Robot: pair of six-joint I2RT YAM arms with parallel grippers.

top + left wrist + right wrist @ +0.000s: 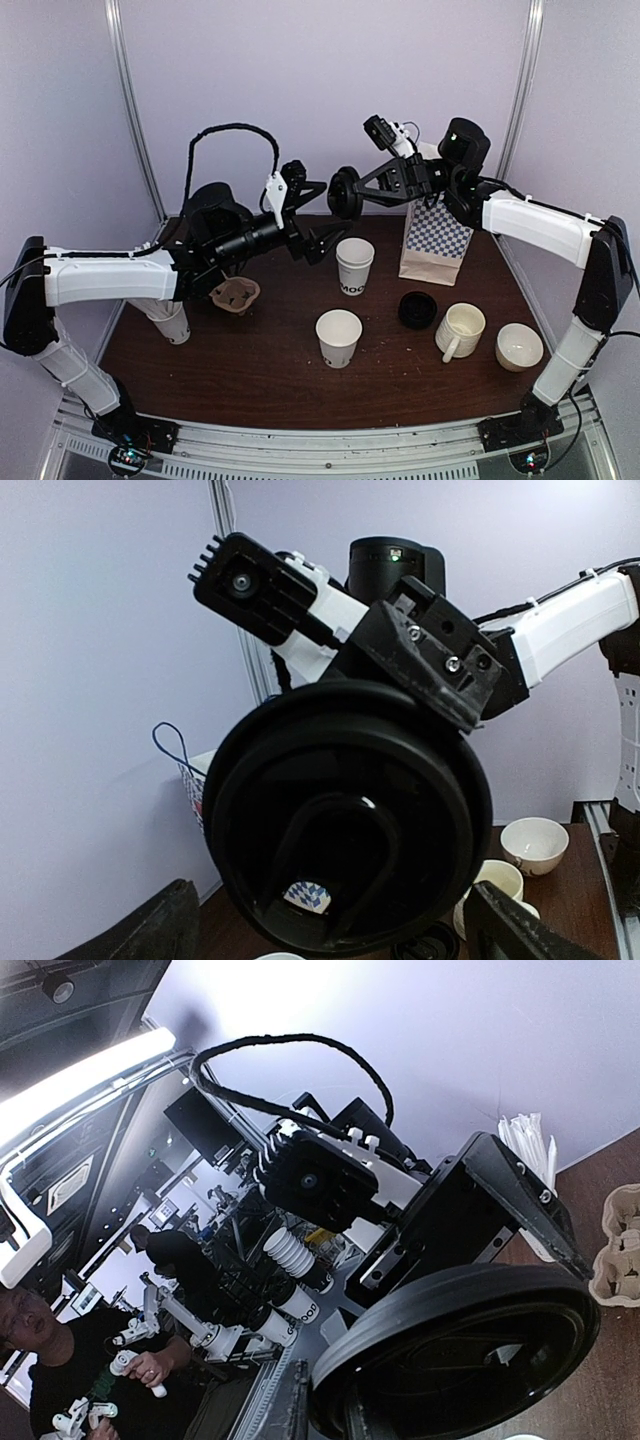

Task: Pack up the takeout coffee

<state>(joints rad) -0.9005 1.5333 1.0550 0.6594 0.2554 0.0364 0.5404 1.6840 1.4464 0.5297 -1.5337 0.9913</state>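
My right gripper [347, 193] is shut on a round black lid [343, 192] and holds it in the air above the table's back middle. The lid fills the left wrist view [350, 820] and the lower right of the right wrist view [470, 1350], between that gripper's [440, 1385] fingers. My left gripper [318, 243] is open and empty, facing the lid from just below and to its left; its fingers [165, 925] stand wide apart. A white "MOO" cup [354, 265] and a second white cup [338, 338] stand open on the table. Another black lid [416, 310] lies on the table.
A chequered paper bag [436, 240] stands at the back right. A cardboard cup carrier [235, 295] and a cup with straws [172, 320] are on the left. A cream mug [460, 330] and a small cream cup [519, 346] are on the right.
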